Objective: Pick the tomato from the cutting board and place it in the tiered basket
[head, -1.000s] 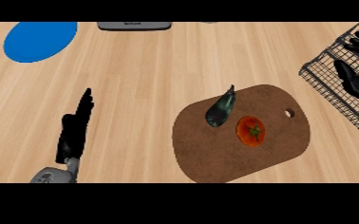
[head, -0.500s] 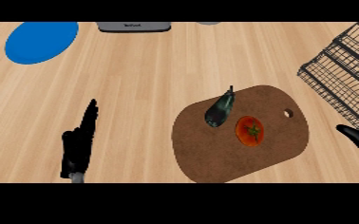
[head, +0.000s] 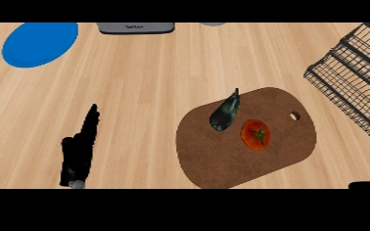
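Observation:
A red tomato (head: 256, 134) lies on the right half of the brown cutting board (head: 239, 169), just beside a dark eggplant (head: 225, 111). The black wire tiered basket (head: 345, 80) stands at the right edge, beyond the board. My left hand (head: 78, 149) rests on the counter at the lower left, fingers straight and pointing away, well apart from the board. Of my right hand (head: 359, 185) only a black sliver shows in the lower right corner, away from the tomato.
A blue plate (head: 39, 44) sits at the far left. A grey appliance (head: 136, 27) and a small grey object (head: 213, 24) stand at the far edge. Bare wooden counter lies between the board and the plate.
My right hand appeared at the right edge half a second ago and has sunk to the lower right corner. The left hand drew slightly lower. Tomato and eggplant have not moved on the board.

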Available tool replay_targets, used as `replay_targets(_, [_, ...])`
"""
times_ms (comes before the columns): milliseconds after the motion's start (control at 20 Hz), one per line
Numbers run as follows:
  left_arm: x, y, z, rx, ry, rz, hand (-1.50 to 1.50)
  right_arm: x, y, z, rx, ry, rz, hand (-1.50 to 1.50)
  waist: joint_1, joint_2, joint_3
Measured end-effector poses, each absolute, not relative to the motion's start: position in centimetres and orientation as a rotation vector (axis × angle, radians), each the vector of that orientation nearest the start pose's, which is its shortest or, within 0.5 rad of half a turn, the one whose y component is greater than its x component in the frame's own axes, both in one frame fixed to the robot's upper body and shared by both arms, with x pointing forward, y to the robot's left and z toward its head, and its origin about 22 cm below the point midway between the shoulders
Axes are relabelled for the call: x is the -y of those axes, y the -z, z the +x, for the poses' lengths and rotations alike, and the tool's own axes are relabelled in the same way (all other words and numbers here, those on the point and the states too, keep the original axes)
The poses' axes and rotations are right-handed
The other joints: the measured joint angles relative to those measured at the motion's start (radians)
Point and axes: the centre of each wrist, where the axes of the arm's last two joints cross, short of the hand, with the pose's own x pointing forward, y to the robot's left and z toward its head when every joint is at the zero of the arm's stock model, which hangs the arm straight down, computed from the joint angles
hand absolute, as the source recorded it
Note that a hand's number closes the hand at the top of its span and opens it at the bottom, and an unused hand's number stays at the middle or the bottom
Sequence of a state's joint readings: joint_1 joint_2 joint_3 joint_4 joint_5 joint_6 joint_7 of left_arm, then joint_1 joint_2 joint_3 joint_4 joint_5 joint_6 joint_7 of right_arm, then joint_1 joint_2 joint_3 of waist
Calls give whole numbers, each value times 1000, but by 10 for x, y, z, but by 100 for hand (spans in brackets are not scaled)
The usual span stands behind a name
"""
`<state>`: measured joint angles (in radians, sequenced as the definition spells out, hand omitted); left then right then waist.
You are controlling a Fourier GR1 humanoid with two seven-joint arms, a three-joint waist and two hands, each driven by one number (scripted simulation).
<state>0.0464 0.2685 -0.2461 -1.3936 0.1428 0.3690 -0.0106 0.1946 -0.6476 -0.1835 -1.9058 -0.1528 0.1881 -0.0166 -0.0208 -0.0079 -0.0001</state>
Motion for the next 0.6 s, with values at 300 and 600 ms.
replay_targets(300, [-250, 48, 213, 1347, 12, 269, 0, 329, -147, 174, 1568, -672, -561, -150, 11, 1, 1])
replay_targets(600, [-243, 49, 214, 1356, 24, 269, 0, 287, -138, 169, 1509, -701, -668, -150, 20, 4, 3])
